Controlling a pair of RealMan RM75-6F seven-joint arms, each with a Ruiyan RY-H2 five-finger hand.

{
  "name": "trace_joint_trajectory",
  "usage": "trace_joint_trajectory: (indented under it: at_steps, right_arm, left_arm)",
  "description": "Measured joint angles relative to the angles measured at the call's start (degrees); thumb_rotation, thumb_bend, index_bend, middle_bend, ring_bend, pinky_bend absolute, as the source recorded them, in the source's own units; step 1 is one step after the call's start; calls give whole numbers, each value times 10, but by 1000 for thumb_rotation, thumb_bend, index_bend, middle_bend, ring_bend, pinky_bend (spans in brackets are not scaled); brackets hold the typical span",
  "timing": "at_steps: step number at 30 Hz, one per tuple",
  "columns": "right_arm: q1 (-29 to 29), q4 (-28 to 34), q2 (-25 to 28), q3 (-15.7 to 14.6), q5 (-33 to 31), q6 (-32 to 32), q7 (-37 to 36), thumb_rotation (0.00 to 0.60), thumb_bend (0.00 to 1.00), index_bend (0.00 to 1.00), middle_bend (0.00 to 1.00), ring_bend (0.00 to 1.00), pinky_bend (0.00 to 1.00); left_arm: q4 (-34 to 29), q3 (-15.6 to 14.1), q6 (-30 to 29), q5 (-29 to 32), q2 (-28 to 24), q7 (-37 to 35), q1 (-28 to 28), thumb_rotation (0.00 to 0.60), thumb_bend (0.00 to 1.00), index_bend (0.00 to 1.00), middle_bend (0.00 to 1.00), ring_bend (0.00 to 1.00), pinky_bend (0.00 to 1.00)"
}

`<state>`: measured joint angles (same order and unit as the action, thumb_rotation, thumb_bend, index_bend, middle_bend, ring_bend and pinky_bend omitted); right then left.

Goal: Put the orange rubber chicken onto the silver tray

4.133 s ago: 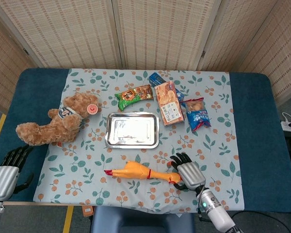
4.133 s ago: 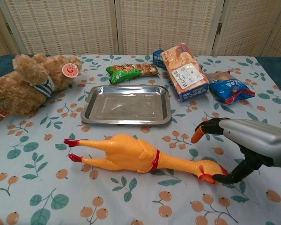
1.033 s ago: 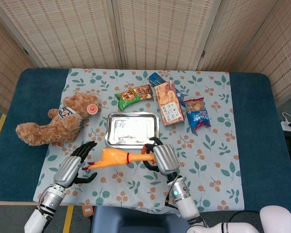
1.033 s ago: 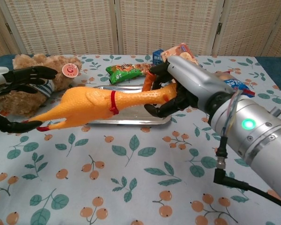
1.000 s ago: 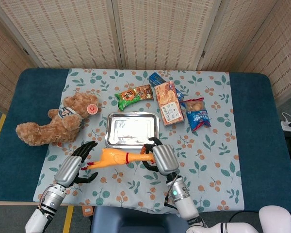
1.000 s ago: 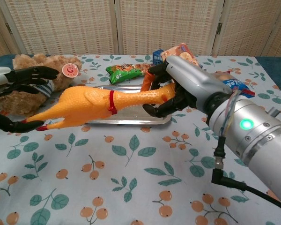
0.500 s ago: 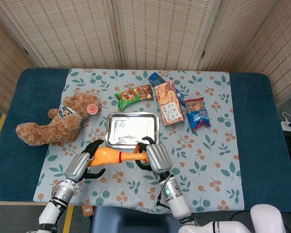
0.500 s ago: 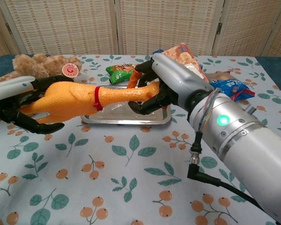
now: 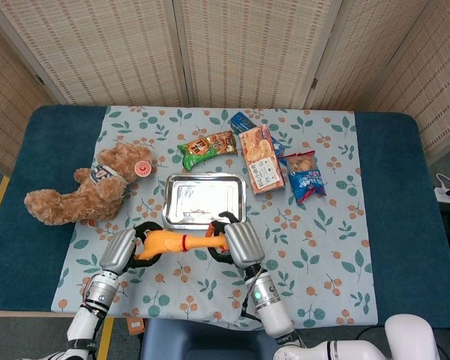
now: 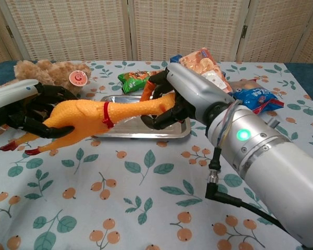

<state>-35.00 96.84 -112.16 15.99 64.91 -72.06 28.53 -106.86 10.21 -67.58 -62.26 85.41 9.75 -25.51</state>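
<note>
The orange rubber chicken (image 9: 171, 241) (image 10: 86, 117) hangs above the tablecloth, just in front of the silver tray (image 9: 204, 201) (image 10: 120, 133). It lies roughly level, with its red feet pointing left. My left hand (image 9: 121, 252) (image 10: 36, 112) grips its fat body. My right hand (image 9: 237, 244) (image 10: 182, 99) grips the neck and head end, which sits over the tray's front rim. The tray holds nothing.
A brown teddy bear (image 9: 82, 191) (image 10: 47, 73) lies left of the tray. Behind and to the right of the tray lie a green snack bag (image 9: 206, 148), a cracker box (image 9: 260, 161) and a blue bag (image 9: 306, 180). The table's front edge is close below my hands.
My left hand has come in from the left and closed around the chicken's body. The right hand has carried the chicken a little left, still holding the neck.
</note>
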Motion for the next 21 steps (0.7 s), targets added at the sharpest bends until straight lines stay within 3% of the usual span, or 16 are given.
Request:
trace_joint_trajectory:
  at_steps: [4, 10, 21]
  right_arm:
    - [0, 4, 2, 1, -3, -2, 6, 600, 345, 864, 574, 629, 684]
    - [0, 13, 6, 2, -7, -6, 10, 600, 345, 863, 574, 629, 684]
    - [3, 20, 18, -1, -12, -7, 7, 600, 345, 863, 574, 629, 684]
  left_arm:
    - [-6, 1, 2, 8, -1, 1, -2, 600, 734, 857, 879, 802, 982]
    - [-22, -2, 22, 18, -15, -9, -5, 600, 963, 874, 932, 854, 1000]
    - [-44, 9, 37, 37, -32, -58, -6, 600, 1000, 900, 963, 871, 1000]
